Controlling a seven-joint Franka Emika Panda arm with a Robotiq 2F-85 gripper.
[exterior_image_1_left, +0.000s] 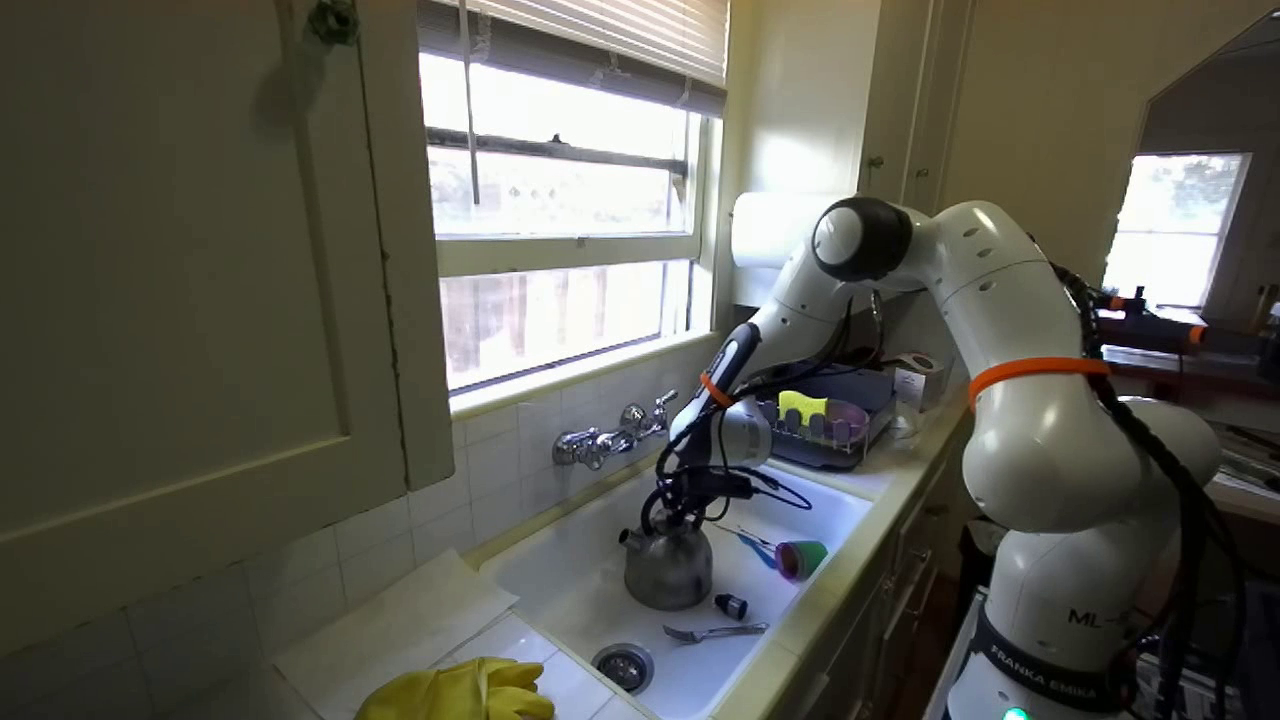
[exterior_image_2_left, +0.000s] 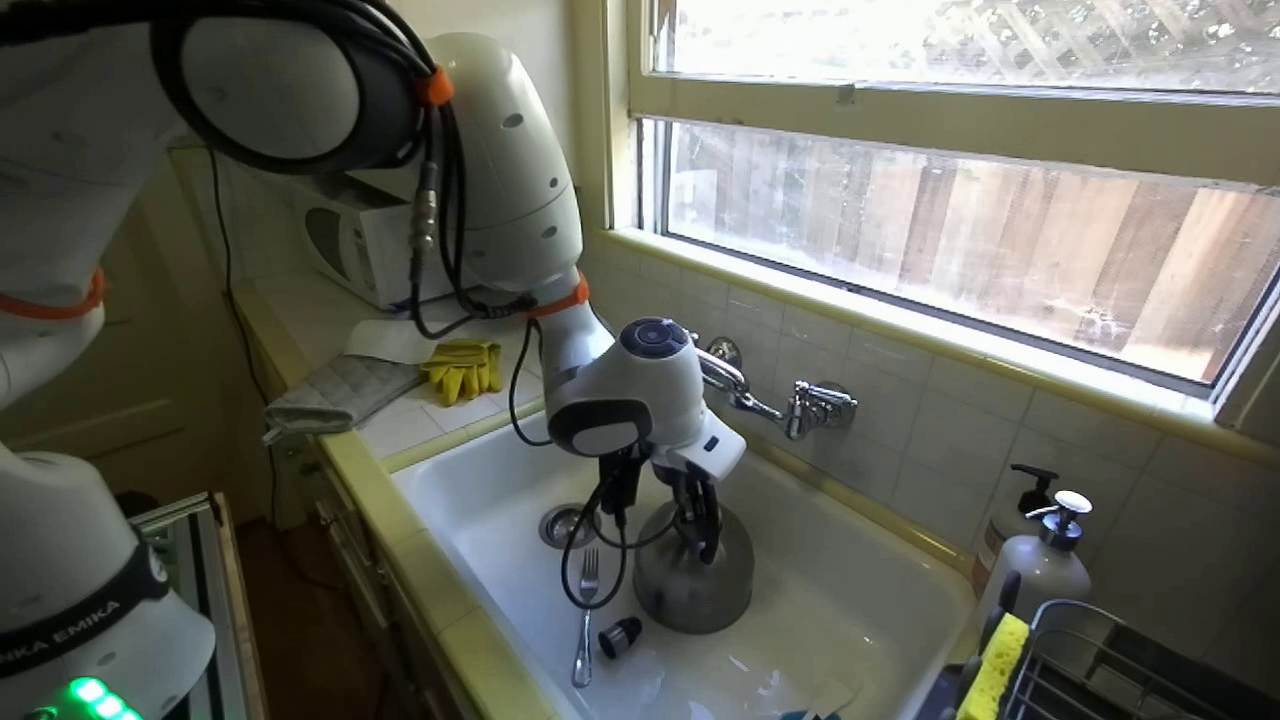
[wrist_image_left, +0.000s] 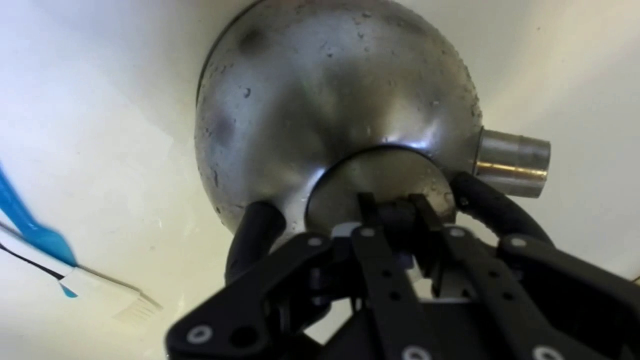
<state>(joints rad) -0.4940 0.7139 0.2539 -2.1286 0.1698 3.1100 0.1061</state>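
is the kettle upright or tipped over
Upright: in both exterior views the kettle stands base-down in the sink, its domed side up.

Yellow gloves (exterior_image_1_left: 450, 692): near in an exterior view, looking down along the sink (exterior_image_1_left: 590, 600) toward the dish rack (exterior_image_1_left: 812, 456).
Pump bottle (exterior_image_2_left: 1045, 575): near in an exterior view that faces back down toward the gloves.
Kettle (wrist_image_left: 330, 90): close below the wrist view.
Sink, faucet (exterior_image_1_left: 597, 448), kettle: shared by both exterior views.
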